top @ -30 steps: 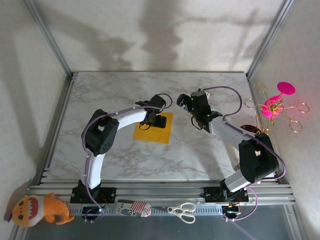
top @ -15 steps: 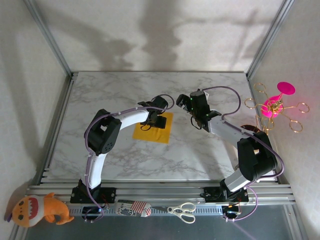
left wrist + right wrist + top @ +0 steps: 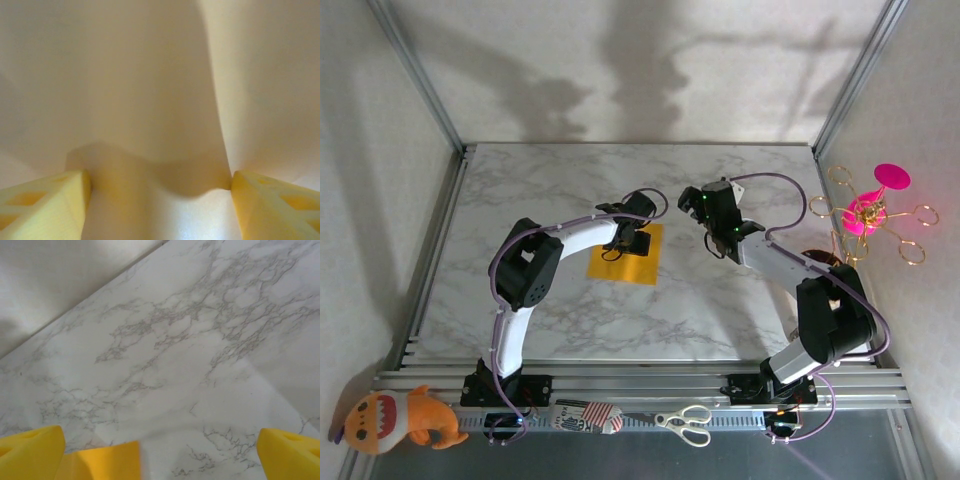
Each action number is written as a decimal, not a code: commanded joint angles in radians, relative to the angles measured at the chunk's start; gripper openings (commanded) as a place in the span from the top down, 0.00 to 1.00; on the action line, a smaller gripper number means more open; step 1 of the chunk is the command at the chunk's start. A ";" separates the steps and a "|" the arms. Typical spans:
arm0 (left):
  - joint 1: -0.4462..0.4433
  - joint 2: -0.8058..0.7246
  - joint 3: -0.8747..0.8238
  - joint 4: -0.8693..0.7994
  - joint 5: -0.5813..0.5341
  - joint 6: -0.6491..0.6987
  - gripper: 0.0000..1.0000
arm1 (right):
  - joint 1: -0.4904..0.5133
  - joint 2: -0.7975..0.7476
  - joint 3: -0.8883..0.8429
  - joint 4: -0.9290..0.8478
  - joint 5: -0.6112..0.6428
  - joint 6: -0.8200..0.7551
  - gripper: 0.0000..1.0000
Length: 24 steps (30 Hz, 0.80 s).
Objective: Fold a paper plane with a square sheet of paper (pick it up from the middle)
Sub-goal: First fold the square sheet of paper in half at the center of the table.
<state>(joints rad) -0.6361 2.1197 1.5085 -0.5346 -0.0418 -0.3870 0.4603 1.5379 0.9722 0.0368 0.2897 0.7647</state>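
Paper at frame centre: we press our left gripper (image 3: 624, 242), fingers apart, onto the square sheet of paper (image 3: 642, 268) on the tabletop (image 3: 720, 320), while our right gripper (image 3: 695, 204) hovers wide open just right of it. An uneven pinch could crumple or skid the sheet.

Table (image 3: 720, 310): white marble-pattern top with grey veining, framed by aluminium rails (image 3: 640, 380) at the near edge. One square sheet of paper (image 3: 642, 270), orange-yellow, lies on it just left of centre, edges skewed to the table's. From the left wrist the sheet (image 3: 150, 75) bows up in a soft ridge. Front ledge: scissors (image 3: 685, 422), striped packet (image 3: 585, 417), orange plush toy (image 3: 395, 420).
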 commanded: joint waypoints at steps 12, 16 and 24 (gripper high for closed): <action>0.079 -0.266 -0.122 0.133 0.337 -0.070 0.63 | -0.043 -0.061 -0.059 0.088 -0.102 0.021 0.01; 0.119 -0.347 -0.203 0.257 0.546 -0.129 0.64 | -0.056 -0.070 -0.081 0.161 -0.215 -0.011 0.01; 0.173 -0.325 -0.352 0.494 0.719 -0.243 0.63 | -0.060 0.007 -0.056 0.213 -0.505 -0.066 0.10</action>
<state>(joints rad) -0.4747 1.7588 1.1957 -0.1371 0.5804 -0.5755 0.4038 1.5097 0.9020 0.2081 -0.0677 0.7254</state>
